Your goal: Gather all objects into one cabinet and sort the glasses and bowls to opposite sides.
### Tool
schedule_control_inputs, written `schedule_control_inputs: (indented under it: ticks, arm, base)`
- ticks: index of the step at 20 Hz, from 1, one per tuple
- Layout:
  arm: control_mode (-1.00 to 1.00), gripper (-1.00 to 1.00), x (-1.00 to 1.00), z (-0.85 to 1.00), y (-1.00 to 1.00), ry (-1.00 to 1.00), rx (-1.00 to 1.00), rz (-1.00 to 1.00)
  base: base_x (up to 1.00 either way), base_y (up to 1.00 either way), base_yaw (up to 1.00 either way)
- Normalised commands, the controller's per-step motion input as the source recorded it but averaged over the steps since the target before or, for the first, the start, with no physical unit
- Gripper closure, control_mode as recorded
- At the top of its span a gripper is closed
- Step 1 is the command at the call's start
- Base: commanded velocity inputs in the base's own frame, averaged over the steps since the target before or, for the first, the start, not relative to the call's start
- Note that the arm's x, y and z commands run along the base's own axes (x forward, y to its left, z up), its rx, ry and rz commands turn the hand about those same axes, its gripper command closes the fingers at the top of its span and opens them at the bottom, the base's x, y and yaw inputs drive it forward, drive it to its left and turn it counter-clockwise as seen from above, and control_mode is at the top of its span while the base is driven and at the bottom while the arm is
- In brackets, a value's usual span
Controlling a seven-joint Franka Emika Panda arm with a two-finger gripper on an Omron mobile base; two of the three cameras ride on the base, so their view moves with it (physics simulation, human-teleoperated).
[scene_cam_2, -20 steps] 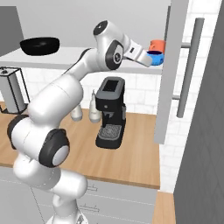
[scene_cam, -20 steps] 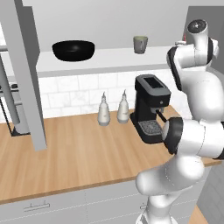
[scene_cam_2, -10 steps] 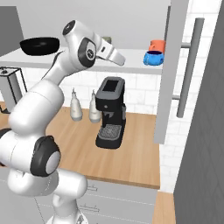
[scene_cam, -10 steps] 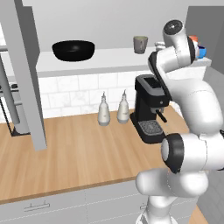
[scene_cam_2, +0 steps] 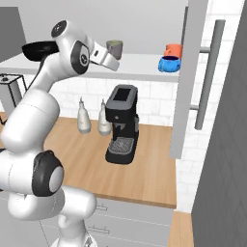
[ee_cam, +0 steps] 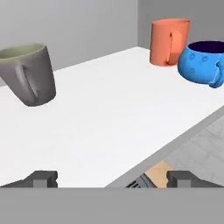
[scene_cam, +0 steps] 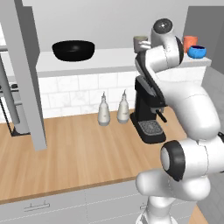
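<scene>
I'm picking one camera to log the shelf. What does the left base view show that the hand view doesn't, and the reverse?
Left base view alone: the black bowl at the shelf's left, the two white bottles and the coffee machine on the counter. Hand view alone: the gripper, fingertips wide apart. Both: the grey-green cup, the salmon-red glass and the blue bowl on the shelf board.

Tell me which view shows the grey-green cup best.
Hand view: the grey-green cup sits close, showing handle and rim. The right base view has it small beyond the arm; the left base view partly hides it behind the arm.
</scene>
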Motion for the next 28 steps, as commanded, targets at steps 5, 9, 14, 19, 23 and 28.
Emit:
schedule_control_inputs:
  ticks: [5, 9, 14, 19, 23, 28]
  arm:
    - [-1.00, -1.00, 0.04, 0.01, 0.16, -0.11, 0.14, 0.27]
    - [-1.00, -1.00, 0.01, 0.00, 0.33, -0.26, 0.03, 0.21]
    - [-1.00, -1.00, -0.05, 0.00, 0.13, -0.33, -0.02, 0.12]
    - [-1.00, -1.00, 0.00, 0.01, 0.06, -0.08, -0.10, 0.00]
    - [-1.00, -1.00, -0.01, 0.18, 0.07, 0.00, -0.12, 0.00]
    - [-1.00, -1.00, 0.00, 0.07, 0.12, 0.00, -0.10, 0.00]
  base:
    - [0.00, 0.00, 0.00]
    - [0.00, 0.00, 0.00]
    - [0.00, 0.00, 0.00]
    - [0.00, 0.00, 0.00]
    - [0.00, 0.00, 0.00]
    - [0.00, 0.00, 0.00]
